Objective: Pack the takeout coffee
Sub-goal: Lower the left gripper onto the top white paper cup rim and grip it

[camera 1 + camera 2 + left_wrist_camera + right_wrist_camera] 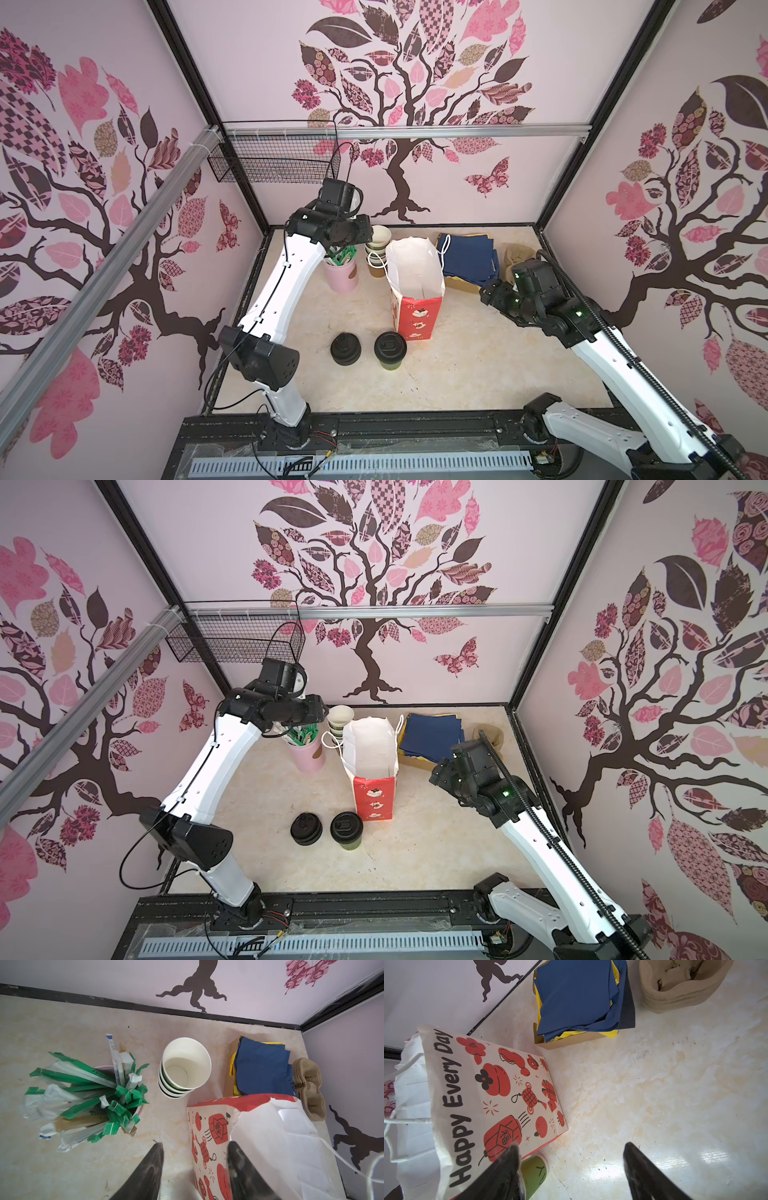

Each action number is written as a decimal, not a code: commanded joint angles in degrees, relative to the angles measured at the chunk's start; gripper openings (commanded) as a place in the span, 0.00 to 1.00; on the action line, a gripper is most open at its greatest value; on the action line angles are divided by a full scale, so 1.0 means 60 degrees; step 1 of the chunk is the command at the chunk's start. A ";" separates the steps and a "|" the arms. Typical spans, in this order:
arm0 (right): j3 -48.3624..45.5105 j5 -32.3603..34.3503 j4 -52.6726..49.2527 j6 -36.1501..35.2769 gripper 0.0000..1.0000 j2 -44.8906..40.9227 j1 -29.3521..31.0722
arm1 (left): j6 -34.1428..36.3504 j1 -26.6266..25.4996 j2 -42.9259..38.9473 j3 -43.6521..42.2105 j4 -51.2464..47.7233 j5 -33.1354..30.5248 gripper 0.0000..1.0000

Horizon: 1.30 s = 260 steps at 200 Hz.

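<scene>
Standing low in the middle of both top views, the lidded green cup (390, 352) sits on the table (478, 365) just beside the upright paper bag (415, 286), with the black stack of lids (345, 349) to its left. The left gripper (195, 1144) hangs spread and empty near the bag's rim; the right gripper (571, 1145), right of the bag, is spread too, holding nothing.

What I count
One lidded green cup (390, 351), one lid stack (345, 349), one paper bag (417, 318), one straw cup (343, 279).
</scene>
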 commanded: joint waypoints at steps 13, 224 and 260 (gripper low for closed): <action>0.0585 -0.0203 -0.0226 -0.0366 0.82 0.0268 -0.0053 | 0.0302 -0.0057 0.1110 0.1084 -0.0040 -0.0683 0.51; 0.0686 0.0179 -0.0898 0.0174 0.81 -0.0052 -0.0067 | 0.0327 -0.0056 0.3976 0.2541 0.0635 -0.2417 0.26; 0.0659 0.0179 -0.0884 0.0290 0.81 -0.0071 -0.0075 | 0.0335 -0.0043 0.3959 0.2487 0.0706 -0.2489 0.20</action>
